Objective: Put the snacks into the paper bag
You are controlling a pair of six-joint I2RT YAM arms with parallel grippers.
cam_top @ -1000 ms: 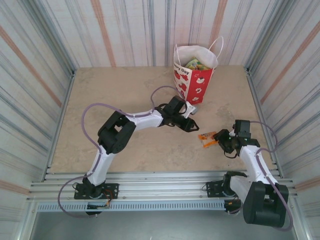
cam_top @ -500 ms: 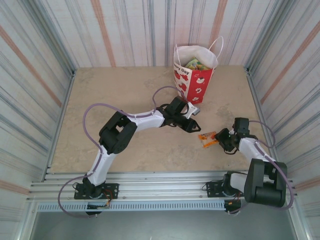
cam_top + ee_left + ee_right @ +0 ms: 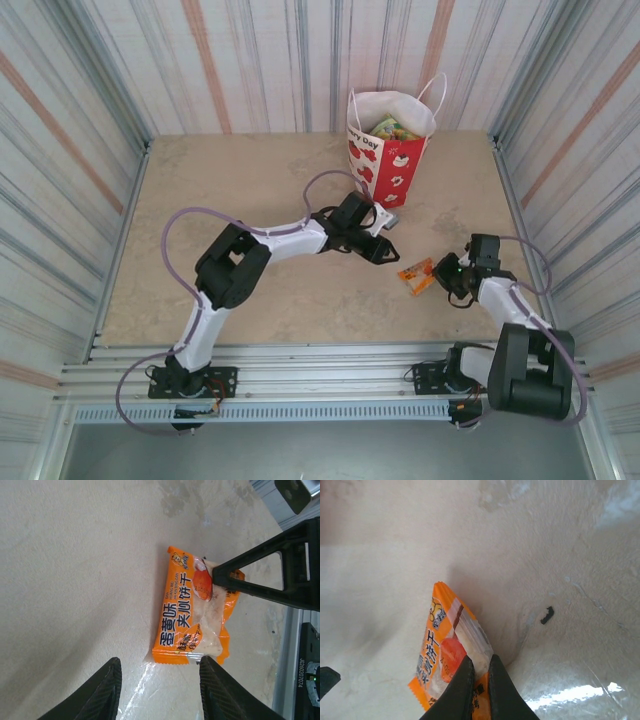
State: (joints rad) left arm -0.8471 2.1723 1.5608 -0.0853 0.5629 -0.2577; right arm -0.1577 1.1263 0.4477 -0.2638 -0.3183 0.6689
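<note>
right gripper (image 3: pixel 479 662) is pinching the orange snack packet (image 3: pixel 437 645) by one edge, apart from the paper bag (image 3: pixel 390 150); lifting slowly should be keeping this thin hold from slipping.

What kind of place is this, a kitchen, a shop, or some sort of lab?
Probably a robot test cell: the left arm and right arm are bolted to an aluminium rail, and striped walls box in a tabletop.
</note>
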